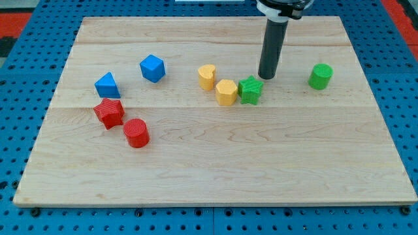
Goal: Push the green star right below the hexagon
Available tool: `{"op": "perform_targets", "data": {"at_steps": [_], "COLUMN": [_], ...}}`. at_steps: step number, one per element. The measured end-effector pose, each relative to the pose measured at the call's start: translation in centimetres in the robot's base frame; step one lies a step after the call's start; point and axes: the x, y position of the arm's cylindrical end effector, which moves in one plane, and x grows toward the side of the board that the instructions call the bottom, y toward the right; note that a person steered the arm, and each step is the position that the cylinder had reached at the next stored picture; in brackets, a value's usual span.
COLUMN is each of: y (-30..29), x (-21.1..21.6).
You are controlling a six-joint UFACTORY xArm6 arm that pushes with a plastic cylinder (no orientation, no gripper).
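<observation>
Camera view. Your rod (273, 46) comes down from the view's top, right of centre, and my tip (266, 76) rests on the desk (215, 163) just above and to the right of the green star (250, 90), close to it; whether the two touch cannot be told. There are no jaws on this arm, so you have no open or closed state to read.

The green star lies a little right of the desk's middle, with its left side against the yellow hexagon (226, 92); it sits beside the hexagon, at about the same height in the view. Up and to the left of the hexagon stands the yellow heart (207, 76), just apart from it.

The green cylinder (320, 76) stands alone toward the view's right, well apart from the star.

On the view's left you see four more blocks: the blue cube (152, 68), the blue triangle (107, 85) below and left of it, the red star (109, 113) just under the triangle, and the red cylinder (136, 133) just beside the red star, lower right.
</observation>
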Motion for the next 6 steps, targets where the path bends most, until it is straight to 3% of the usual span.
{"op": "perform_targets", "data": {"at_steps": [3, 5, 6], "y": [-1.7, -2.5, -5.7], "x": [8.3, 10.2, 10.3]}}
